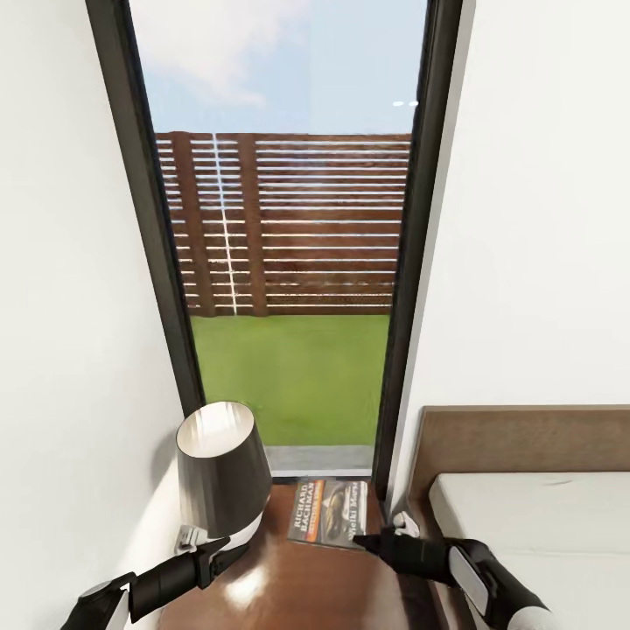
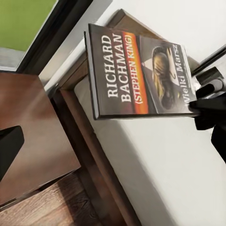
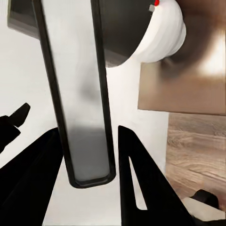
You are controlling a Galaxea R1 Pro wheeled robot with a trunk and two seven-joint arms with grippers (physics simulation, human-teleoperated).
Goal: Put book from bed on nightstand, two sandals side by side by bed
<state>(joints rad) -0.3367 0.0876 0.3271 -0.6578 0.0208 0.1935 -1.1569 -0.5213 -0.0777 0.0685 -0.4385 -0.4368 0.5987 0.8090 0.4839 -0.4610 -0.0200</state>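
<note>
The book (image 1: pixel 328 512) has a dark cover with an orange band and white "Richard Bachman" lettering. It hangs roughly level just above the back of the dark wooden nightstand (image 1: pixel 289 586). My right gripper (image 1: pixel 372 541) is shut on the book's near right edge. The right wrist view looks along the book's page edge (image 3: pixel 80 94) between the two fingers. In the left wrist view the book (image 2: pixel 136 70) floats over the bed's pale mattress (image 2: pixel 165 165). My left gripper (image 1: pixel 206 551) is open beside the lamp's foot. The two sandals are out of view.
A lamp with a dark shade (image 1: pixel 220 477) takes up the nightstand's left half. The bed (image 1: pixel 534 525) and its brown headboard (image 1: pixel 516 437) lie to the right. Behind is a tall black-framed window (image 1: pixel 280 262) between white walls. Wood floor (image 3: pixel 197 146) shows below the nightstand.
</note>
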